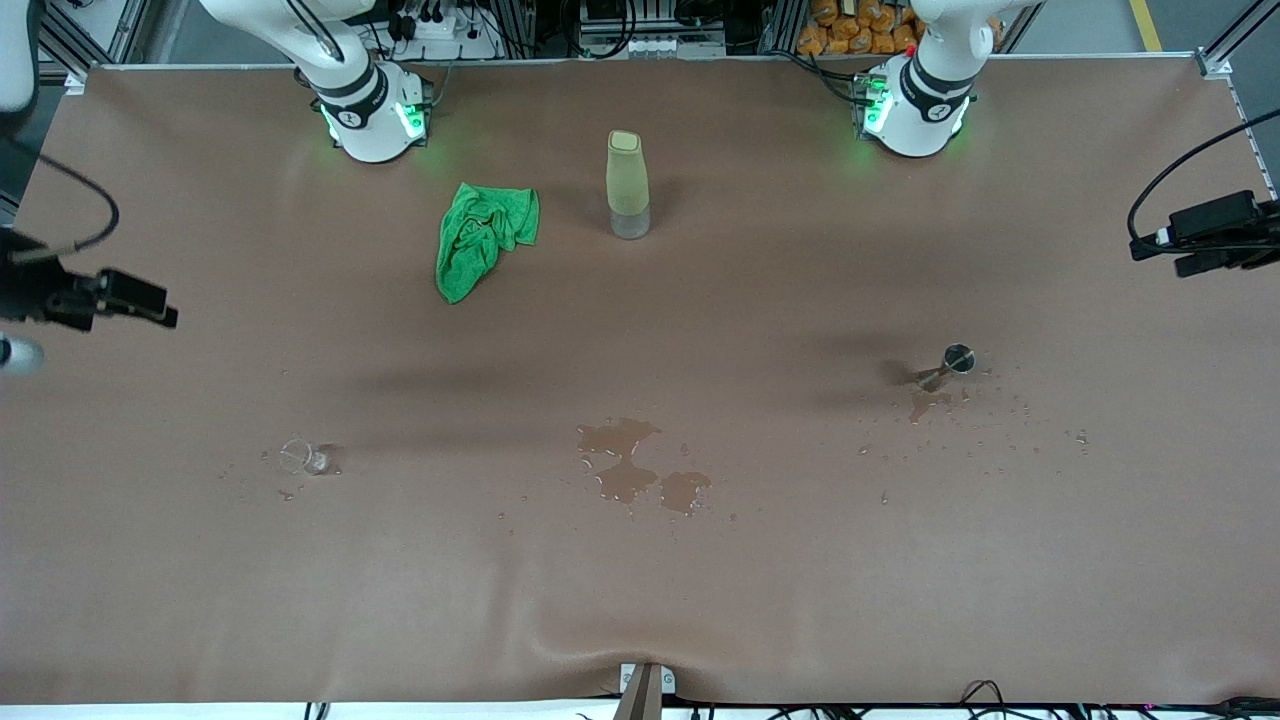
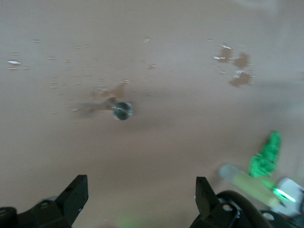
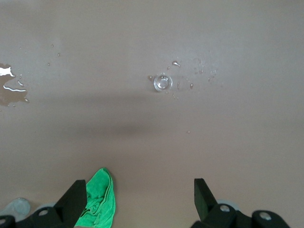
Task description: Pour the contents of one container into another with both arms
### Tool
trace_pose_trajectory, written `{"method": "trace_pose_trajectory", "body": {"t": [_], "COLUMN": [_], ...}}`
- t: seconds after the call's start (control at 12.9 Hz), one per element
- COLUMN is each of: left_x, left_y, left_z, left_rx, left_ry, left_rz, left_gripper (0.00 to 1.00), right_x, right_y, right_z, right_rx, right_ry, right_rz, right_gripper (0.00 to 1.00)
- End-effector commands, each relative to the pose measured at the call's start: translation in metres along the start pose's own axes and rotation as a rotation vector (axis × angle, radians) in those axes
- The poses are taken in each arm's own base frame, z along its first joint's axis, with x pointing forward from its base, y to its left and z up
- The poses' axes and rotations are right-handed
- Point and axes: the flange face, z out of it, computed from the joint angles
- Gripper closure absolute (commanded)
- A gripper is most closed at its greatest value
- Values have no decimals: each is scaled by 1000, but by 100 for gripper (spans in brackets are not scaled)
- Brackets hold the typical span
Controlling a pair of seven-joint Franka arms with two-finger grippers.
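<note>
It looked like a robotics lab: two white arm bases (image 1: 372,115) with green status lights were bolted along the top edge of a wide table covered in brown sheeting (image 1: 640,600). Aluminium framing (image 1: 1225,45), a power strip (image 1: 440,25) and loose cables crowded the strip above the table, at the top of the frame. The arms' black grippers (image 1: 1215,235) poked in from both side edges.

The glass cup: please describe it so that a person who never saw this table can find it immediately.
Start at the wet patch in the middle of the brown table and go toward the right arm's end. There the glass cup stands alone among small droplets, nearer the front camera than the green cloth. It is tiny, clear and colourless, unlike the shiny steel jigger.
</note>
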Motion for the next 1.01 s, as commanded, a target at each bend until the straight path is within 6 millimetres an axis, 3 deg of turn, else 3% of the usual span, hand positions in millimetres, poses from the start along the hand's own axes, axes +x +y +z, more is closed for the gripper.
{"method": "trace_pose_trajectory", "body": {"t": [0.0,0.16,0.23,0.47,0.93], "left_x": [-15,-13,-12,-13,-31], "left_y": [45,72,76,82,127], "left_z": [-5,6,6,4,-1], "left_rx": [243,276,275,275,291], "left_ry": [31,18,21,33,69], "left_rz": [-16,21,26,38,26], "left_gripper": [0,0,0,0,0], "right_x": [-43,-53,-54,-48,-44], "right_y": [2,-17,-17,6,32], "right_z": [-6,-12,-14,-22,-28], "right_rx": [-8,-51,-61,-58,-24], "right_ry": [26,47,55,117,174], "right_rz": [94,126,126,164,200], "right_gripper": [0,0,0,0,0]}}
